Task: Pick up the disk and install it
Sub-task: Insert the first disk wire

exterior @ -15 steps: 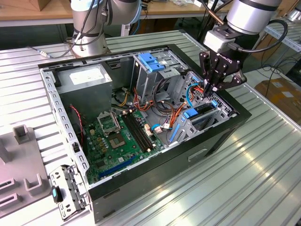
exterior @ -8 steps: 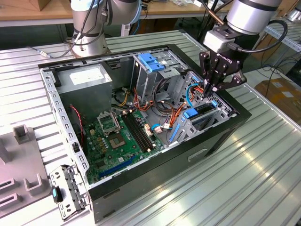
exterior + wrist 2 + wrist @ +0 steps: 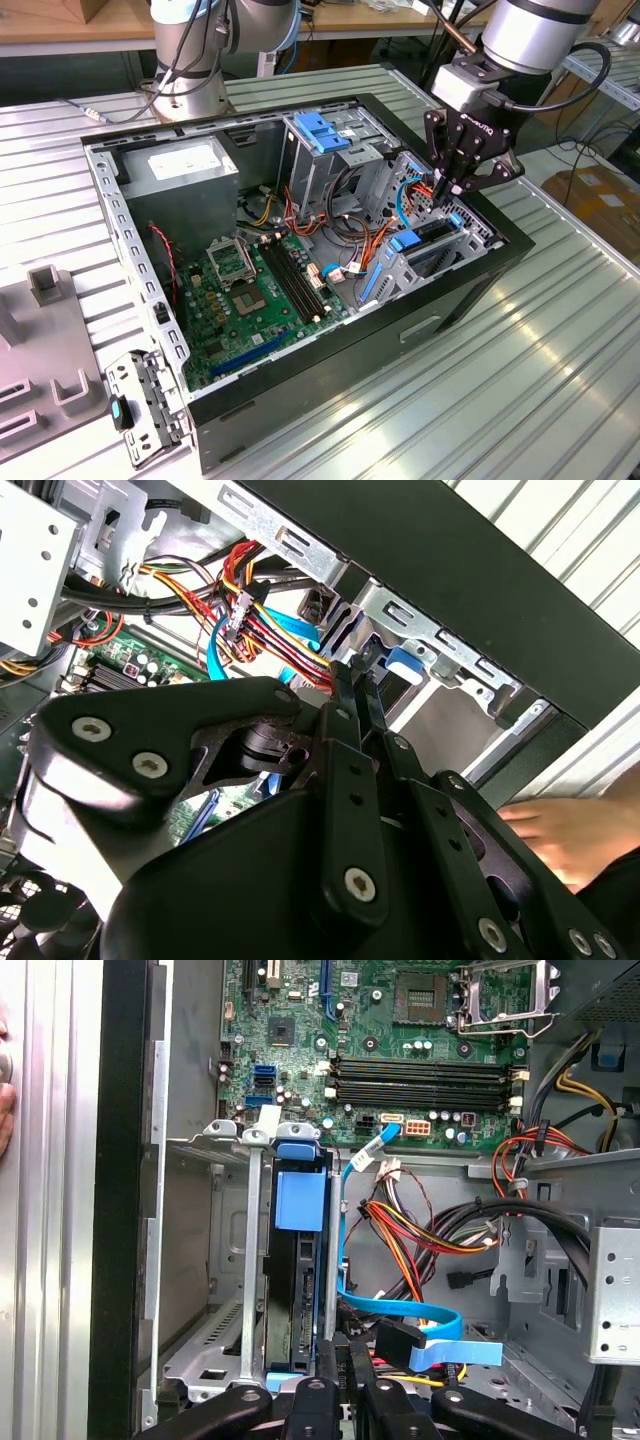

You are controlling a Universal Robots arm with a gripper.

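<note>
Ribbed metal forms the surface [image 3: 560,380] under an open black computer case [image 3: 330,400], which fills the middle of the exterior view with its motherboard [image 3: 255,300] lying flat at lower centre. At the right of that frame, the gripper [image 3: 452,192] hangs over the case's right-hand corner, its dark fingers drawn together to a narrow point with nothing visibly between them (closed, as far as these pictures let me judge).

Directly below that point sits the disk [image 3: 300,1290]. In the first wrist view it stands on edge in a bay of the metal drive cage [image 3: 200,1260], left of centre, with a blue plastic rail [image 3: 300,1200] capping the end farther from the gripper. Its long axis runs up and down that frame, from the gripper's fingertips at the bottom edge toward the motherboard at the top. A blue data cable [image 3: 400,1315] and a bundle of coloured wires [image 3: 450,1230] lie just beside the bay, on its right in that frame.

A person's hand [image 3: 570,830] rests at the outside of the case, at the right edge of the second wrist view.
</note>
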